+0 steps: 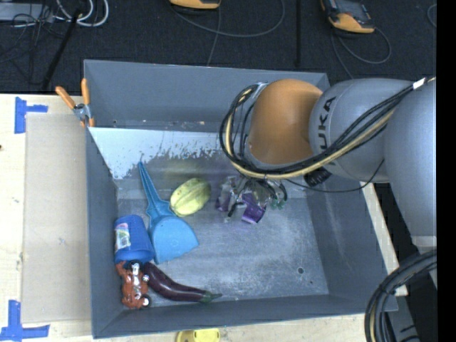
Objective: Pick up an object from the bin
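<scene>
Purple piece [251,212] lies in the middle of the bin [285,262], right beneath the hand [246,197], which hangs low, probably for a grasp (wide or clamped, I cannot tell). A yellow-green fruit [189,196] sits just beside, crowding that side; bare floor opens toward the near wall, with the blue scoop [167,230] well apart.

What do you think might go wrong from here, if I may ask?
1. The gripper is right over a small purple piece mid-bin; being small, it may slip or get pushed aside.
2. The yellow-green fruit lies close beside it, so a sideways move might knock it.
</scene>
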Action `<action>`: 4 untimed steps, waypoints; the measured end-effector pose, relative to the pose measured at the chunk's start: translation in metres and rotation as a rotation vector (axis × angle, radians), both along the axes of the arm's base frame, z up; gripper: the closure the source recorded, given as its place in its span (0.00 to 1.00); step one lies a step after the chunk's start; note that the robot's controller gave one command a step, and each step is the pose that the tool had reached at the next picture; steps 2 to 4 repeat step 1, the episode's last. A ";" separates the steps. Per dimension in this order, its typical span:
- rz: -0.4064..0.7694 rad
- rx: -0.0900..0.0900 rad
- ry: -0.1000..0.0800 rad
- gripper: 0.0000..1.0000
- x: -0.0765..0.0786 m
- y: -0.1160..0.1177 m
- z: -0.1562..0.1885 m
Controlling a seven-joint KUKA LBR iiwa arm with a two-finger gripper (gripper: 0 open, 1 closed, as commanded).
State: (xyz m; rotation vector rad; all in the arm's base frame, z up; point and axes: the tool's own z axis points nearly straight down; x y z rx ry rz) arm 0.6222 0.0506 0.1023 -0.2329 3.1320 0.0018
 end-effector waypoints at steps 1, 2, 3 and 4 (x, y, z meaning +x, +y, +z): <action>-0.069 0.000 -0.009 1.00 -0.011 -0.002 0.168; -0.069 0.000 -0.009 1.00 -0.011 -0.002 0.168; -0.069 0.000 -0.009 1.00 -0.011 -0.002 0.168; -0.069 0.000 -0.009 1.00 -0.011 -0.002 0.168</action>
